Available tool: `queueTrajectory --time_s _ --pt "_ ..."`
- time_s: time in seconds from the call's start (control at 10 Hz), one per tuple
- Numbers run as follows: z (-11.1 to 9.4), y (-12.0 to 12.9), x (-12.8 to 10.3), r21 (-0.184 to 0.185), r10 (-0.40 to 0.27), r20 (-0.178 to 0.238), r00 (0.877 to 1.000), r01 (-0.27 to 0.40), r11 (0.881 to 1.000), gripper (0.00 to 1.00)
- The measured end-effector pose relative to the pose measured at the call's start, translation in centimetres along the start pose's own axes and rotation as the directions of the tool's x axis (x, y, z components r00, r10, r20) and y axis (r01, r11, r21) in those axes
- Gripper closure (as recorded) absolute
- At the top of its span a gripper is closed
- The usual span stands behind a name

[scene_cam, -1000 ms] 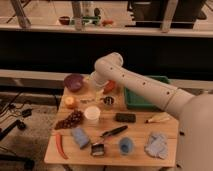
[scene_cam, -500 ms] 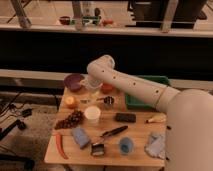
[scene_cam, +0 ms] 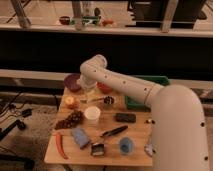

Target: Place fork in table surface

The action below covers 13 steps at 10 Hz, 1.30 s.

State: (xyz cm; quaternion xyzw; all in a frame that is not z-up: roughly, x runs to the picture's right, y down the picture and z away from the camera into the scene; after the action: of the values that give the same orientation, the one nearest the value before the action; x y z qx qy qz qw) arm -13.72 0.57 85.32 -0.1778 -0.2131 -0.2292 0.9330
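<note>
The light-brown wooden table surface (scene_cam: 137, 131) holds many small items. My gripper (scene_cam: 90, 93) hangs from the white arm's wrist over the table's back left part, between a purple bowl (scene_cam: 73, 82) and a red bowl (scene_cam: 104, 88). Just below it a thin silvery strip, which looks like the fork (scene_cam: 93, 101), lies about level between an orange (scene_cam: 70, 101) and a small round metal cup (scene_cam: 108, 101). I cannot tell whether the gripper touches the fork.
A green tray (scene_cam: 156, 80) stands at the back right, partly behind my arm. On the table are a white cup (scene_cam: 92, 115), grapes (scene_cam: 70, 120), a red chili (scene_cam: 61, 145), a blue sponge (scene_cam: 80, 137), a black-handled utensil (scene_cam: 114, 132), a black block (scene_cam: 125, 117) and a blue cup (scene_cam: 125, 146).
My arm has swung left and lower, bringing the gripper from near the table's back middle down towards the back left, beside the purple bowl.
</note>
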Motion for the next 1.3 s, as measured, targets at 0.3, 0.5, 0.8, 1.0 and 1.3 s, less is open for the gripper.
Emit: queueTrajectory --time_s 0.3,0.5,0.8,1.0,1.3 --pt "0.0 0.1 0.4 -0.002 0.004 -0.006 1.0 -0.004 1.0 0.2" --pt "0.1 0.0 0.2 -0.003 0.003 -0.004 1.0 -0.003 1.0 0.2" --pt "1.3 0.1 -0.4 -0.021 0.008 0.005 1.0 -0.008 1.0 0.2" --pt "2.0 0.4 -0.2 -0.032 0.024 0.006 1.0 -0.024 0.999 0.2" --pt "2.7 0.7 -0.2 -0.055 0.05 -0.006 0.999 -0.05 0.997 0.2"
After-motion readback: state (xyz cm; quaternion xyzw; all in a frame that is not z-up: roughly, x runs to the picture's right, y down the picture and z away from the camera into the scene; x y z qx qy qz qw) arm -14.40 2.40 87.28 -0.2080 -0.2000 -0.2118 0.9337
